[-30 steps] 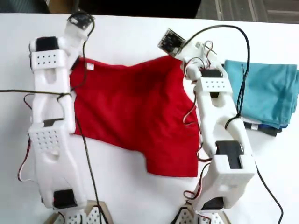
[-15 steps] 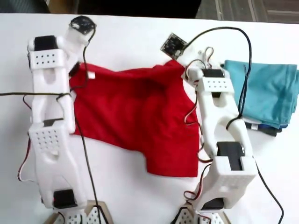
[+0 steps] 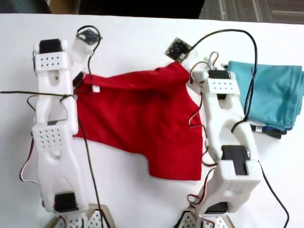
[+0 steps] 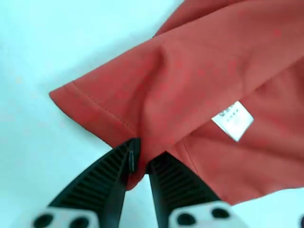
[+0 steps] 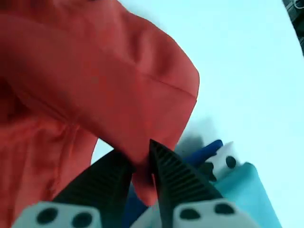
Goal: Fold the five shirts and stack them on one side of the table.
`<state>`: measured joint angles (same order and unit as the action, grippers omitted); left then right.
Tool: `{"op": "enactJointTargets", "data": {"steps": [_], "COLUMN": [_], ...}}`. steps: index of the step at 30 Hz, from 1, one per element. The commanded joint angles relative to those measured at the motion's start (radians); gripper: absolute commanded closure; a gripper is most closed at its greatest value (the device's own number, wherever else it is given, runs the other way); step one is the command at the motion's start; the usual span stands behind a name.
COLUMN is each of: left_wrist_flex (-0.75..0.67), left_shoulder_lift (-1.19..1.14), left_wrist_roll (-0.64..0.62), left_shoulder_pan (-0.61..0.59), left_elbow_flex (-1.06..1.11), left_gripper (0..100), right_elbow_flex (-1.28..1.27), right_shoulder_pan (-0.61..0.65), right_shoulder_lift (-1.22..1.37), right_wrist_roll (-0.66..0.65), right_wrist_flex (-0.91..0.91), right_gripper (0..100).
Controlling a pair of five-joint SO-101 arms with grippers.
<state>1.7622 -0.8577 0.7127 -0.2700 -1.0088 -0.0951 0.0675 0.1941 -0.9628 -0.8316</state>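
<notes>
Now | step: folding red shirt (image 3: 142, 118), mid-table, far edge raised | left gripper (image 4: 140, 149) and right gripper (image 5: 141, 154) each pinch a corner | folded pile (image 3: 278, 92) beside right arm | next: carry edge toward near hem together

The high camera looks down from above on the white table (image 3: 142, 33), with both arm bases at its near edge. The left wrist camera looks along the left gripper (image 4: 141, 154), the right wrist camera along the right gripper (image 5: 139, 154), both very close to the red shirt (image 3: 137, 118). All three views share this shirt; the high and right wrist views also share the teal folded pile (image 3: 278, 92).
</notes>
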Motion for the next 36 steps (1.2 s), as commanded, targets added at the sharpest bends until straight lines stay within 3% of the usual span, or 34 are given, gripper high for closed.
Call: {"op": "enactJointTargets", "data": {"steps": [1, 9, 18, 28, 36], "left_wrist_flex": [0.025, -0.052, -0.377, -0.387, -0.381], "left_shoulder_lift": [0.144, 0.397, 0.485, 0.496, 0.496], "left_wrist_roll": [0.012, -0.017, -0.038, -0.037, -0.048], "left_shoulder_pan": [-0.031, -0.025, -0.041, -0.048, -0.052], "left_elbow_flex": [0.059, 0.487, 0.855, 0.96, 0.791], "left_gripper": [97, 97, 97, 97, 97], "right_elbow_flex": [0.034, -0.02, -0.086, -0.089, -0.077], "right_shoulder_pan": [-0.012, -0.018, 0.03, 0.036, 0.03], "right_shoulder_lift": [-0.174, -0.354, -0.378, -0.369, -0.375], "right_wrist_roll": [0.002, 0.0, 0.0, 0.006, 0.005], "right_wrist_flex": [-0.139, -0.315, -0.309, -0.317, -0.243], "right_gripper": [97.8, 97.8, 97.8, 97.8, 97.8]}}
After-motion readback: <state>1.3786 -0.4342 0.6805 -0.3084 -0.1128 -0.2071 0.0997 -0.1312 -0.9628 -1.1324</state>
